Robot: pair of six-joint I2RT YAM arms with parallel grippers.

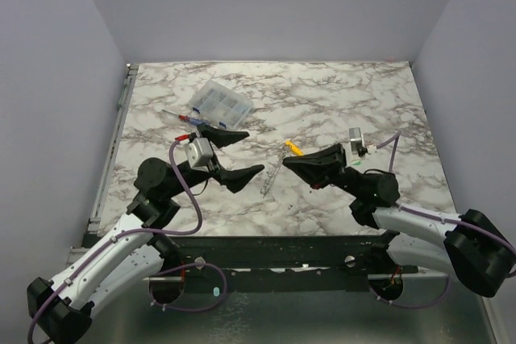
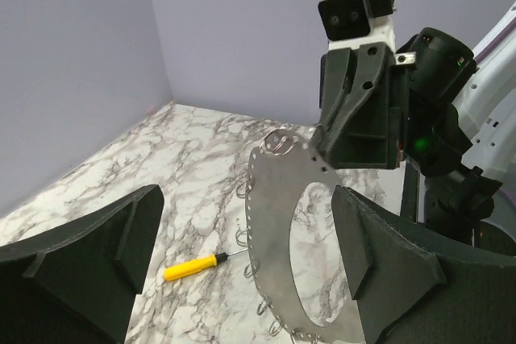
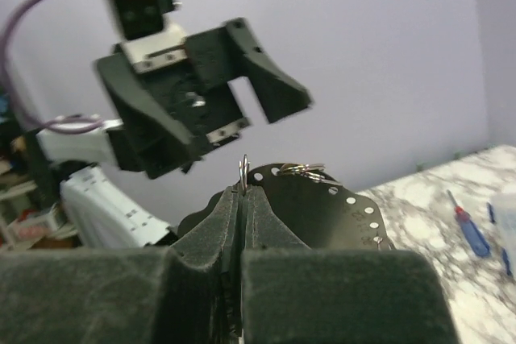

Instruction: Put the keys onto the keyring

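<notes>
**Operator A:** Keyring (image 2: 274, 223) status?

**Operator B:** My right gripper (image 3: 242, 195) is clenched on its rim. I hold the plate on edge over the table (image 1: 355, 102), so its small rings face my other arm.

**Operator A:** And your left gripper (image 1: 254, 151)?

**Operator B:** Spread wide, holding nothing. The keyring stands just ahead of its fingertips, framed between them and touching neither. I can't make out a key, so I judge threading hasn't begun.

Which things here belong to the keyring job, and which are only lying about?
For the job:
keyring
right gripper, shut on the keyring
left gripper, open
(no key in view)

Lying about:
yellow screwdriver
screwdriver
box
</notes>
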